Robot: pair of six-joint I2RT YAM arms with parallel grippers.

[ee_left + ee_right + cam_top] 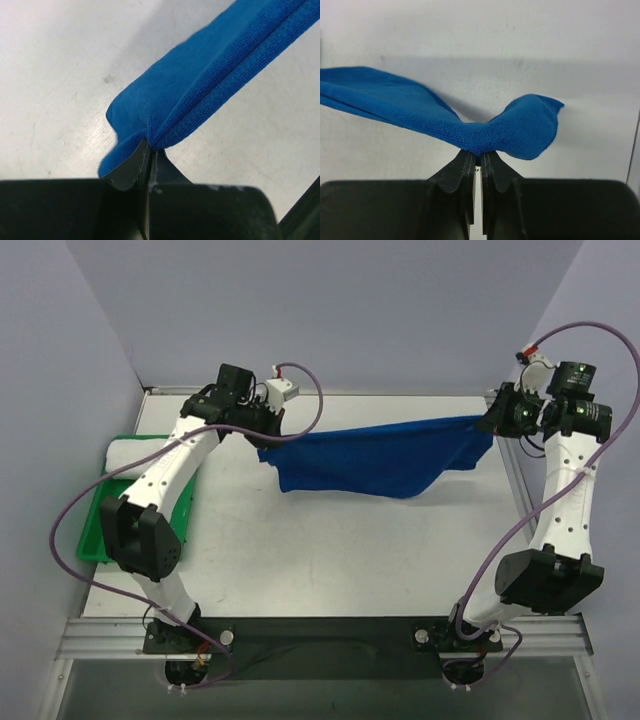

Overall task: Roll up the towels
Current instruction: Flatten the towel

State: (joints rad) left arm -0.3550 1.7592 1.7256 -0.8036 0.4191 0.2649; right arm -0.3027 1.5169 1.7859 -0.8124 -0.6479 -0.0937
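A royal blue towel (375, 458) hangs stretched between my two grippers across the back of the table, its lower edge sagging toward the table. My left gripper (268, 435) is shut on its left corner; in the left wrist view the blue towel (210, 75) bunches at that gripper (151, 148). My right gripper (492, 422) is shut on the right corner, where the blue towel (485, 135) folds over the gripper (479, 155). A white towel (135, 453) lies rolled at the far end of the green tray, partly hidden by my left arm.
The green tray (92, 530) lies at the table's left edge under my left arm. Purple cables loop off both arms. The table's metal rail (515, 490) runs down the right side.
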